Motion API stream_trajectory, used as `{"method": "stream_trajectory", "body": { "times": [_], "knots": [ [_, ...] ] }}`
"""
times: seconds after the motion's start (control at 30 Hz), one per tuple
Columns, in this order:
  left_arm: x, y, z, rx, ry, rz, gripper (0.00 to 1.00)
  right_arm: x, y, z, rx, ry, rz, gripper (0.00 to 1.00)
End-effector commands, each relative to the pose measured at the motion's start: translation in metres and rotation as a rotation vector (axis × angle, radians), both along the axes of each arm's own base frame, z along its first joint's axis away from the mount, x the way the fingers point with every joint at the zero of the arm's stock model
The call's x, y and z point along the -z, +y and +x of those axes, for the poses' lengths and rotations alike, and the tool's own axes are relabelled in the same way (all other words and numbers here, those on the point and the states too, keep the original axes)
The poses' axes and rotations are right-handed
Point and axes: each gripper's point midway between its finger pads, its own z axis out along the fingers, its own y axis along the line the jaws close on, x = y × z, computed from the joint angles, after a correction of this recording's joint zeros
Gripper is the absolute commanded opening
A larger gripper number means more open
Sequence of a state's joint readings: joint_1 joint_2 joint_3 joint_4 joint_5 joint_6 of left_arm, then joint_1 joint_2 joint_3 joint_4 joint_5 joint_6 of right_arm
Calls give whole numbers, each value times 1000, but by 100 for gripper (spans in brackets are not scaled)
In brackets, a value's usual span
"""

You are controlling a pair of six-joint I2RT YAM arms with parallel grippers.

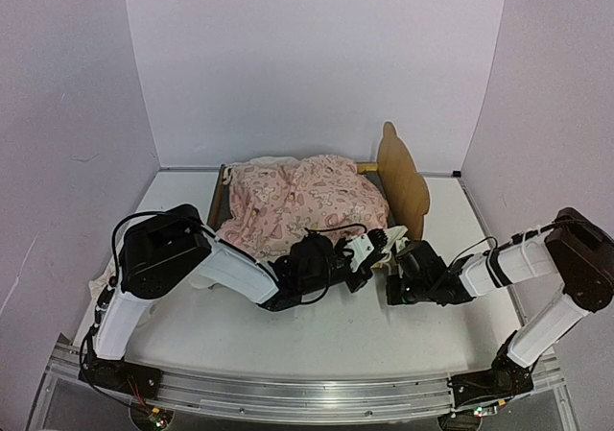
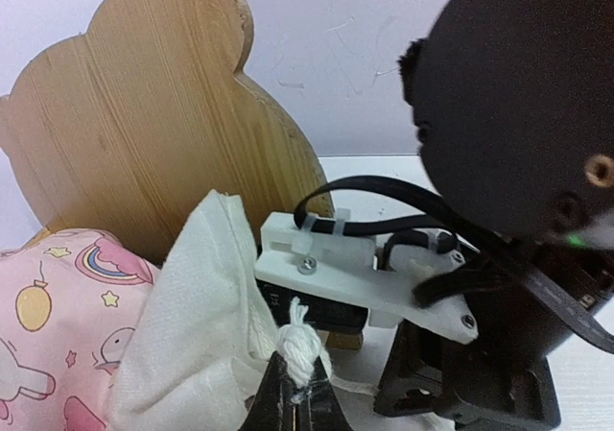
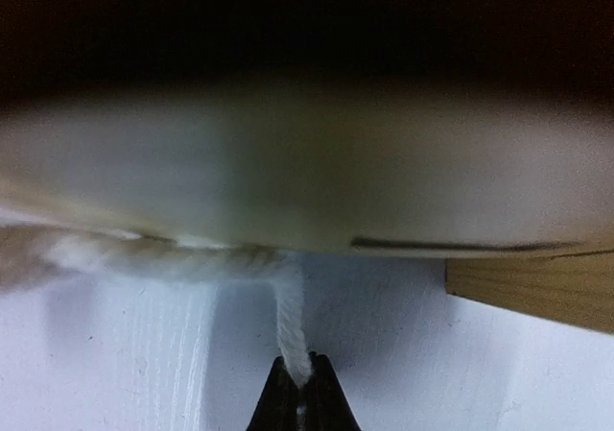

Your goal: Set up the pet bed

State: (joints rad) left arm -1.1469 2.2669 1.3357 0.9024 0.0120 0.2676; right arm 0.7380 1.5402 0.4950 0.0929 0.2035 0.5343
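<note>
Left tool (image 2: 293,407): clenched, its tips pinching a knotted cord end (image 2: 299,340). Just behind the tips and to their left rises white ruffled fabric (image 2: 192,345), which the cord seems to belong to. The pink blanket (image 2: 58,325) lies further left. Close on the right of the tips, the right arm's wrist housing (image 2: 518,162) fills the view, so the two tools are working almost against each other. Beyond everything stands the headboard (image 2: 144,124), upright.

Right tool (image 3: 302,397): clenched on a white cord strand (image 3: 291,321). The strand runs up from the tips and bends left under a blurred pale mass, too close to identify. Bare desk (image 3: 403,354) lies behind the tips. A wooden edge (image 3: 537,292) shows up and to the right, probably a bed rail.

Judgement: each tool pinches a cord at its very tips, which suits thin string that is to be pulled or tied. Cannot tell whether both hold the same cord.

Views: only the overhead camera places the pet bed (image 1: 408,186), which sits directly beyond both tools at the far middle of the desk. The blanket is heaped over the frame, so the mattress is hidden. The overhead view does not resolve the cords or the jaws; the wrist views do.
</note>
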Motion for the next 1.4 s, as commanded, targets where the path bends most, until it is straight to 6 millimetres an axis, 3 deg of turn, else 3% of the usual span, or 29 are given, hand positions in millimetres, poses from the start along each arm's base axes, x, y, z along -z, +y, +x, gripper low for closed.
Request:
{"method": "stream_trajectory", "body": {
  "times": [0.0, 0.2, 0.3, 0.47, 0.6, 0.73, 0.87, 1.03, 1.13, 1.23, 1.37],
  "knots": [
    [-225, 50, -52, 40, -312, -548, 0, 11, -8, 5, 11, 35, -28, 0],
    [-221, 65, -62, 52, -279, -551, 0, 7, -4, 18, -21, 22, -11, 0],
    [-218, 72, -38, -70, -169, -596, 0, 3, 8, 18, -102, 20, 1, 0],
    [-220, 67, -20, -148, -131, -640, 0, -2, 22, -9, -190, 116, 103, 0],
    [-217, 51, -13, -160, -182, -630, 0, -10, 16, -27, -96, 163, 207, 0],
    [-210, 44, -11, -167, -194, -616, 0, -19, 15, -37, -139, 165, 212, 0],
    [-196, 44, -10, -169, -181, -585, 0, -45, 8, -21, -205, 2, 133, 0],
    [-173, 50, -9, -181, -126, -545, 0, -91, 0, 22, -226, -332, 8, 0],
    [-165, 55, -7, -201, -105, -534, 0, -113, 10, 29, -293, -558, 54, 0],
    [-162, 57, -4, -222, -108, -524, 0, -125, 6, 35, -238, -709, 103, 0],
    [-163, 56, -1, -241, -132, -515, 0, -128, -20, 48, 7, -749, 180, 0]
  ]
}}
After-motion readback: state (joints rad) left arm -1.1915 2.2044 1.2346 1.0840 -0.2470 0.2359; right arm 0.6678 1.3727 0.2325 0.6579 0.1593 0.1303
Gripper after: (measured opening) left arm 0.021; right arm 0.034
